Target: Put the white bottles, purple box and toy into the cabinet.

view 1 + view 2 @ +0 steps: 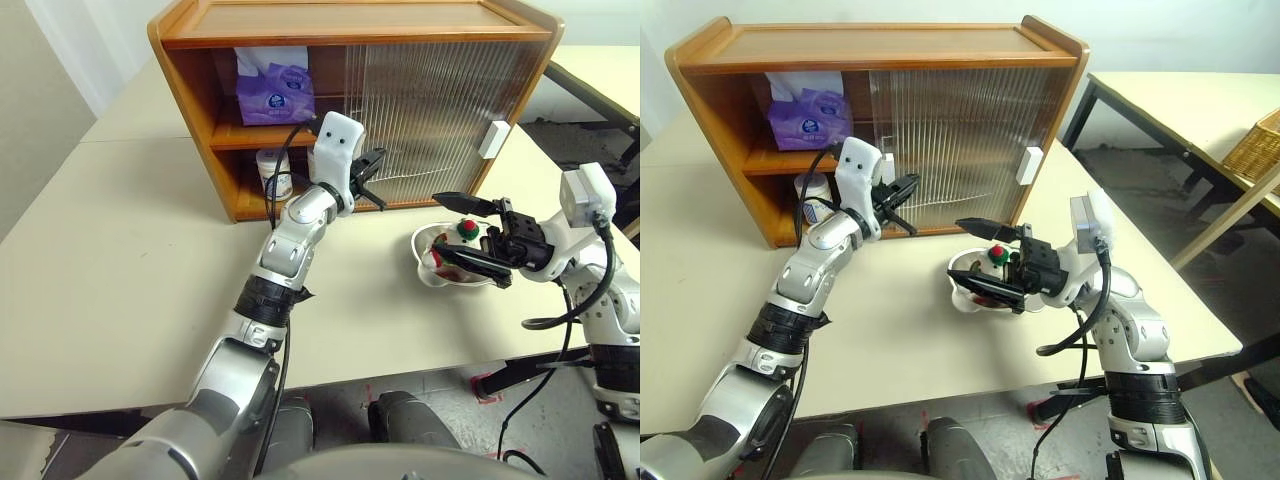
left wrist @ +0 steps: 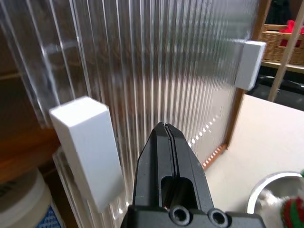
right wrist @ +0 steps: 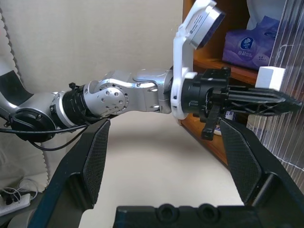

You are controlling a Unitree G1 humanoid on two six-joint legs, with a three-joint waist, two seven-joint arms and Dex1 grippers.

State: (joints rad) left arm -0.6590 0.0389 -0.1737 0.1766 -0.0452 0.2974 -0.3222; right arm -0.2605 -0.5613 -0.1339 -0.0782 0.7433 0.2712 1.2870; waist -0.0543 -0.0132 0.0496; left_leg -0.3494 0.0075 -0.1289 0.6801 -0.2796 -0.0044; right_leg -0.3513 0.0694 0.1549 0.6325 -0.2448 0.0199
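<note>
The right gripper was closest to the toy.

The toy (image 1: pixel 995 262) lay in a shiny bowl (image 1: pixel 962 292) on the table (image 1: pixel 890 340), below the wide-apart fingers of the right gripper (image 1: pixel 985 262), which pointed sideways across the bowl. The left gripper (image 1: pixel 902 200), fingers pressed together and holding nothing, was up by the cabinet (image 1: pixel 880 60), near a white door handle (image 2: pixel 90 147). The purple box (image 1: pixel 810 118) and a white bottle (image 1: pixel 815 198) were already on the shelves.
</note>
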